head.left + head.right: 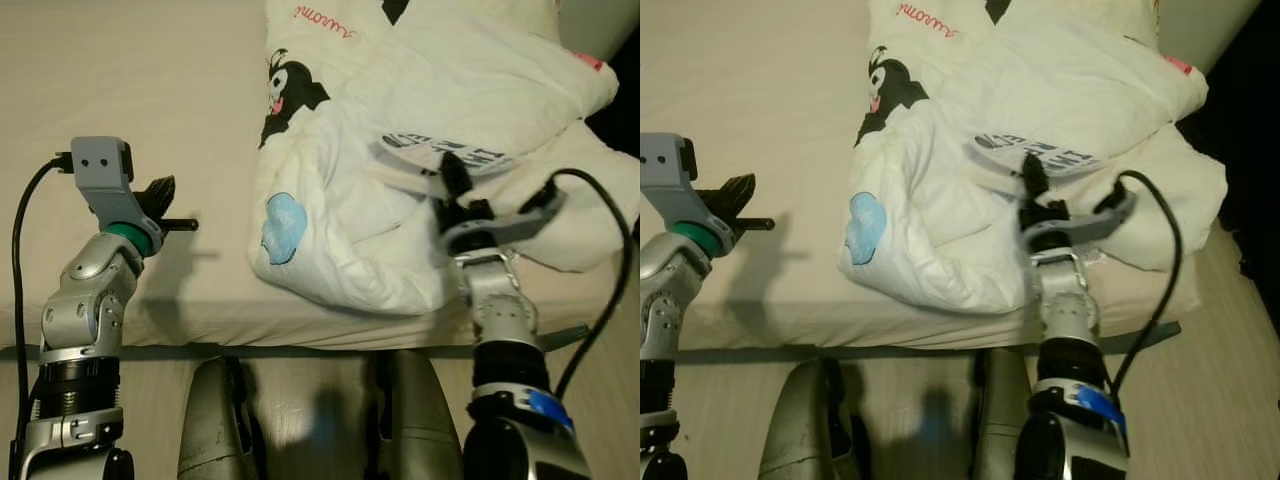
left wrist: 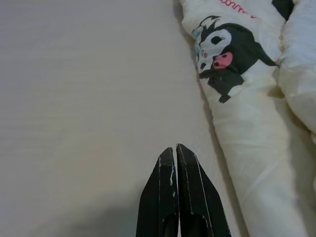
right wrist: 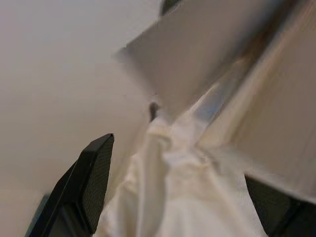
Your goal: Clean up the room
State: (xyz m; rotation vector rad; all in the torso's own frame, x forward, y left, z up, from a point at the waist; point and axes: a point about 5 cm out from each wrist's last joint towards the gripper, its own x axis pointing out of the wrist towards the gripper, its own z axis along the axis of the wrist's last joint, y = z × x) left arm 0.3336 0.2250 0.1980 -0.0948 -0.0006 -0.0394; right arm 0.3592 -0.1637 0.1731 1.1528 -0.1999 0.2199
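The white duvet (image 1: 420,170) lies bunched on the right half of the bed (image 1: 150,110), its printed black cartoon figure (image 2: 224,59) topped by red script too cropped to read. The right gripper (image 1: 452,190) moves over its folds, fingers spread wide. The left gripper (image 2: 177,173), pressed closed, hovers over bare sheet beside it

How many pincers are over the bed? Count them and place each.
2. The left pincer is shut over the bare sheet; the right pincer is open over the duvet.
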